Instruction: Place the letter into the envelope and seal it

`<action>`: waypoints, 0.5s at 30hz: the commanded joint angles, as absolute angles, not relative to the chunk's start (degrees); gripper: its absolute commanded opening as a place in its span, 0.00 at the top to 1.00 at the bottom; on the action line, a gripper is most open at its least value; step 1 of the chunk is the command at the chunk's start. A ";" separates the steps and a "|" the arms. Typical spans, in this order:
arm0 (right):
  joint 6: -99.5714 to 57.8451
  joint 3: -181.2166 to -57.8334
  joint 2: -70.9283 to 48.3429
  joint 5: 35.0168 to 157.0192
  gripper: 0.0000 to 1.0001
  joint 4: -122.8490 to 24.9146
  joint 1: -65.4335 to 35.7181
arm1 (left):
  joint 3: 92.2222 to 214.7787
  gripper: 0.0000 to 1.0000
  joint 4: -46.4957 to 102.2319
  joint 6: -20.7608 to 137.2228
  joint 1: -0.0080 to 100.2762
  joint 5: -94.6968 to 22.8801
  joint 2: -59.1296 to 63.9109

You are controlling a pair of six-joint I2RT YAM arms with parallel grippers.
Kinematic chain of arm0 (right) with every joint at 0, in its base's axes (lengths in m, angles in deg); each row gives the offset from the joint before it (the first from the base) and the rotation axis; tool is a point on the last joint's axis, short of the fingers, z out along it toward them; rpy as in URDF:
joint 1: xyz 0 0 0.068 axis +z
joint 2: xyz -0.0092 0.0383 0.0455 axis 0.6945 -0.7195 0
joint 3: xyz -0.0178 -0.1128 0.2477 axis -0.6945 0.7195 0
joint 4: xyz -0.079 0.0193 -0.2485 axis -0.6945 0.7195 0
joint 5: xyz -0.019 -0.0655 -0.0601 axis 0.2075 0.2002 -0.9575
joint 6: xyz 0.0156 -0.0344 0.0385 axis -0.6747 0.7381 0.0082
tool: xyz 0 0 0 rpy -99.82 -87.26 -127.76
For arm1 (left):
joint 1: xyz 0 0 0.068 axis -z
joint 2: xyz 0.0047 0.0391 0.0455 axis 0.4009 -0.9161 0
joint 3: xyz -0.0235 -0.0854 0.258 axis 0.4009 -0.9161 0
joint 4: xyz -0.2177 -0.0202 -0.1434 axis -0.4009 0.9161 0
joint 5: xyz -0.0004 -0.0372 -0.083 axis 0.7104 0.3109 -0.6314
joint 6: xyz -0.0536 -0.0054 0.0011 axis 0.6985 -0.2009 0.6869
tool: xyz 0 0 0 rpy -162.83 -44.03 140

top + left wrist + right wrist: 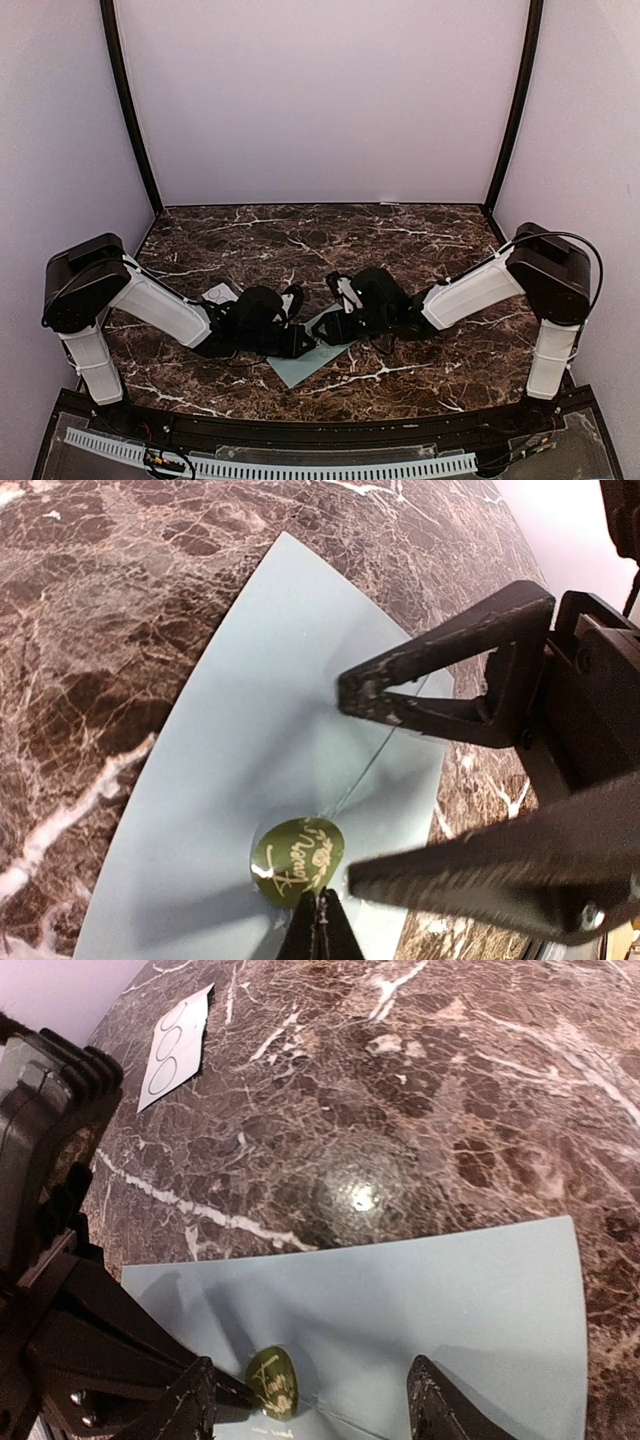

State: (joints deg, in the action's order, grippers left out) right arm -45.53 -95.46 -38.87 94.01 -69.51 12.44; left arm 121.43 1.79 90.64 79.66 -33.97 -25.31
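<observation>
The pale blue-green envelope (pixel 298 368) lies flat on the marble between the two arms, and it also shows in the left wrist view (pixel 250 730) and the right wrist view (pixel 450 1300). A round green sticker with gold lettering (pixel 297 858) stands tilted at the tip of the flap (pixel 272 1382). My left gripper (pixel 322 922) is shut, its tips pinching the sticker's edge. My right gripper (pixel 310 1395) is open, and its fingers (pixel 420 670) hover just above the envelope either side of the sticker. No off-white letter shows in any view.
The small white strip with three circles (pixel 218 293) lies on the marble behind the left gripper, and it also shows in the right wrist view (pixel 172 1045). The dark marble table (pixel 400 235) ends at pale walls at the back and sides.
</observation>
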 commanded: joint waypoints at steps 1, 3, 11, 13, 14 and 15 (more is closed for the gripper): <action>-46.61 -92.39 -34.33 92.19 0.43 -67.07 11.24 | 121.27 1.00 5.69 89.42 79.27 -34.26 -24.26; -46.52 -91.18 -32.53 92.15 0.56 -66.76 11.01 | 121.56 1.00 5.24 89.29 79.29 -34.59 -23.76; -45.23 -90.74 -30.68 99.91 0.97 -66.52 11.76 | 122.67 1.00 5.41 88.52 79.31 -35.48 -23.17; -45.38 -91.41 -31.54 100.83 1.00 -66.74 11.98 | 122.64 1.00 5.53 88.56 79.27 -35.48 -23.25; -45.52 -91.89 -32.15 101.27 1.00 -66.88 12.04 | 122.64 1.00 5.54 88.57 79.27 -35.52 -23.32; -45.56 -92.36 -32.82 101.65 1.00 -67.13 12.13 | 122.64 1.00 5.65 88.51 79.27 -35.48 -23.34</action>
State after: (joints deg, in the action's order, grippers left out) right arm -45.82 -90.70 -31.53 98.57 -65.90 11.54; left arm 121.89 2.60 89.52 79.64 -35.09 -25.23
